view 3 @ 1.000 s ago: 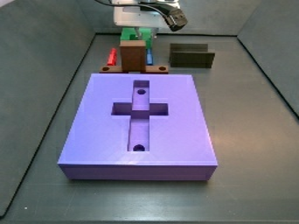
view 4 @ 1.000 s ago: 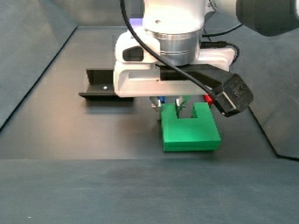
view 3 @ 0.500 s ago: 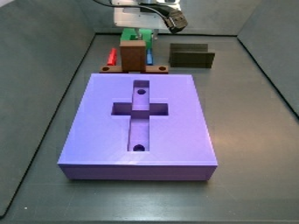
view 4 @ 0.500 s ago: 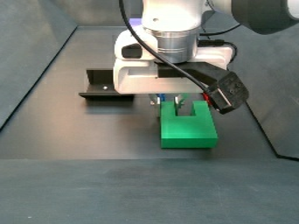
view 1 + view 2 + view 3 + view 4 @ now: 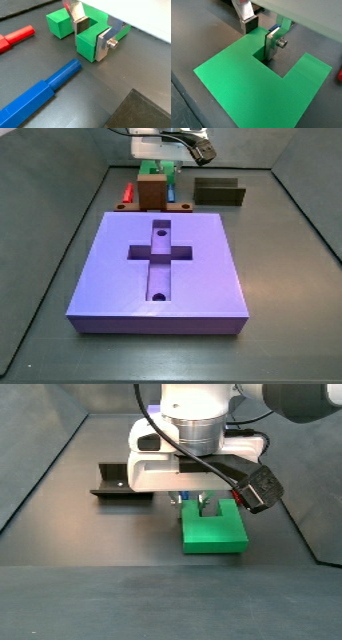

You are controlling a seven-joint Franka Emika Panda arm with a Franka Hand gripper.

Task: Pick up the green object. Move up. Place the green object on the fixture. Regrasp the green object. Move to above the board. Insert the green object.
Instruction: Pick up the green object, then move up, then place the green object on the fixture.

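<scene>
End effector (image 5: 92, 36) straddled one prong of the green object (image 5: 251, 80), fingers clamped on it; blue bar (image 5: 41, 93) and red piece (image 5: 15, 37) lay beside.

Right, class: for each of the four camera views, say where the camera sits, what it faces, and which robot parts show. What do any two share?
Wrist view: by the claw, facing the green object, red and blue pieces; fingers show.
Wrist view: opposite side of the claw, facing down on the green object.
Side view: beyond the board, facing the far-end claw and fixture.
Side view: raised, opposite end, facing the arm; fixture beside.
All four show the green object.
</scene>
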